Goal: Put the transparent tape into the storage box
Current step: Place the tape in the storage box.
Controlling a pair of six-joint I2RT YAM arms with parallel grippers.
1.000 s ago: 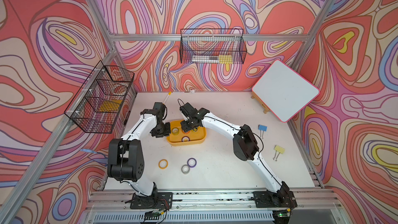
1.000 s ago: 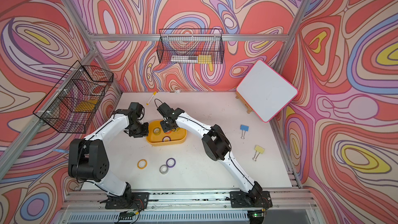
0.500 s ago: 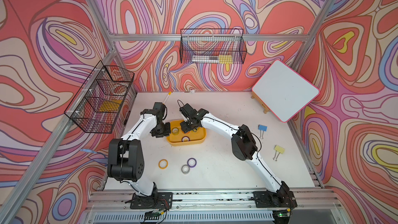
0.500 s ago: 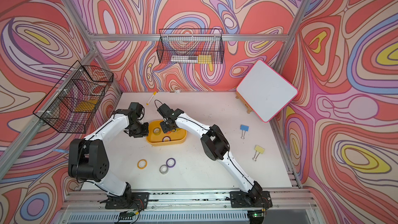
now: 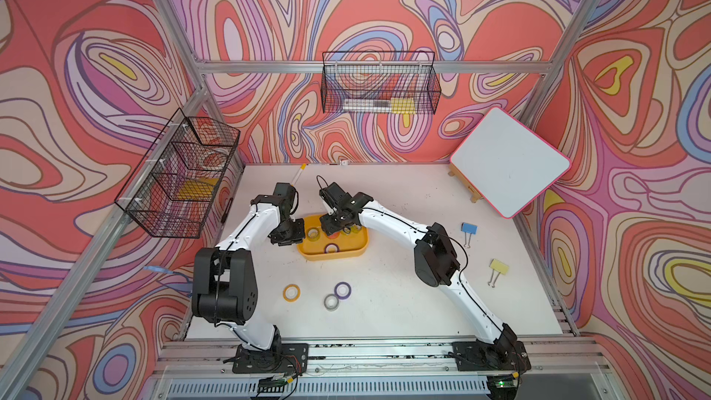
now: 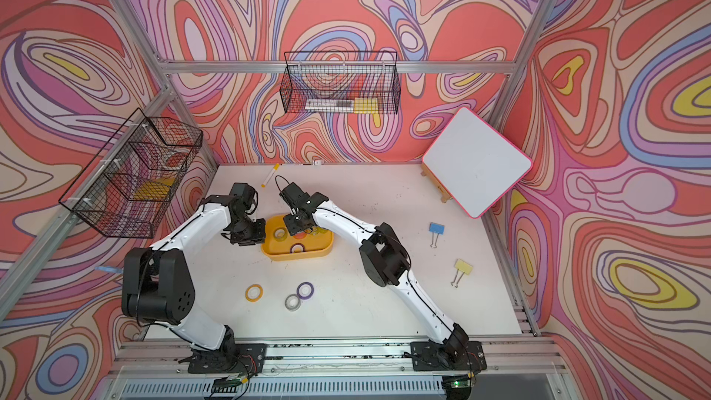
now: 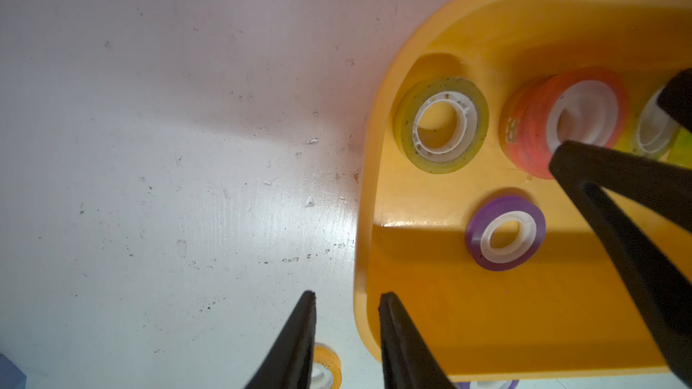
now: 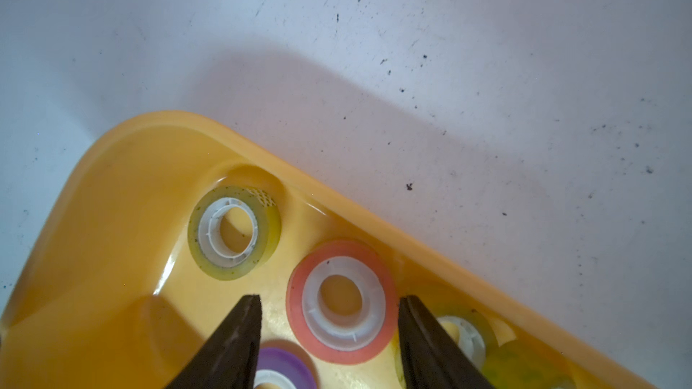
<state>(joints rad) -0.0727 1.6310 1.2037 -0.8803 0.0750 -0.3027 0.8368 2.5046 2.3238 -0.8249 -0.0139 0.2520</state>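
spread over the storage box, clear tape lying inside

holds the right end effector (image 8: 327, 297) spread above the storage box (image 8: 112, 188), fingers either side of the red roll (image 8: 342, 250) and pinching nothing. just past the fingers, finds a purple roll (image 8: 286, 359) partly hidden behind one and a second clear roll (image 8: 468, 334) partly hidden behind the other, both on the box floor. further out, toward the box's corner, sees the transparent tape (image 8: 232, 269) lying flat near the wall, apart from the red roll.

has the left end effector (image 7: 346, 293) at the box's short end, fingers a narrow gap apart with nothing pinched between them; sets one finger over the table (image 7: 149, 144) and the other over the box's rim, contact with either not discernible.

out on the table in both top views, nearer the arm bases, shows three loose rolls: an orange roll (image 5: 284, 293), a loose purple roll (image 5: 337, 290) and a greyish clear roll (image 5: 326, 302), the last two just beside each other. well apart on the right side, shows a blue binder clip (image 5: 469, 228) and a yellow binder clip (image 5: 499, 265); at the far right corner, a tilted whiteboard (image 5: 508, 159).
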